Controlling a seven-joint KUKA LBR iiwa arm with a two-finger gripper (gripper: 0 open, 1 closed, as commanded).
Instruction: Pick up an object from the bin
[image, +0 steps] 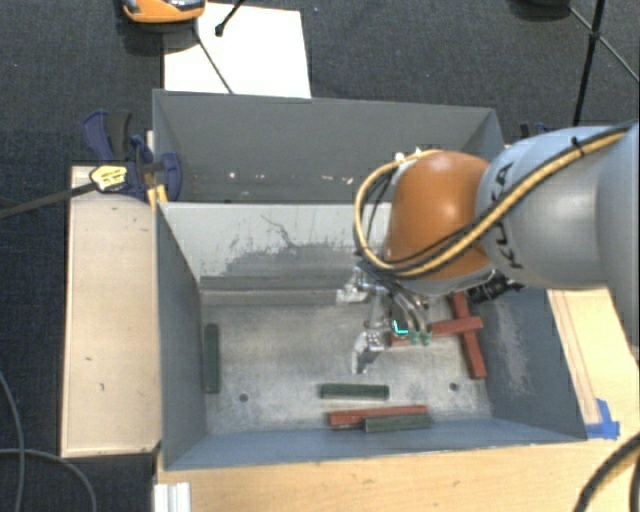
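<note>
Just up the view from the dark green bar (353, 391), we see the gripper (372, 350) hanging low over a bare patch of the floor of the bin (260, 330), near the bar but apart from it. We cannot tell whether the gripper is spread or pressed together, as its tip is too small to read, nor can we tell whether it touches the floor.

That dark green bar is the thing closest to the gripper. It is a slim stick lying flat, its length running left to right across the view. Just below it lie two more sticks, also flat and running the same way. One is a red-brown bar (378, 412). The other is a second green bar (398, 424), which touches the red-brown one on its lower right.

Well to the left of the dark green bar, a third green bar (211, 357) lies alone, its length running up and down the view. Up and to the right of the dark green bar, beyond the gripper, we make out two red-brown sticks (472, 350) crossing each other, partly hidden beneath the arm (570, 215).

Above the dark green bar, the orange cover (440, 215) on the wrist bulks over the gripper. Yellow and black cables (361, 220) loop round the cover, and the grey arm leads off to the right.
</note>
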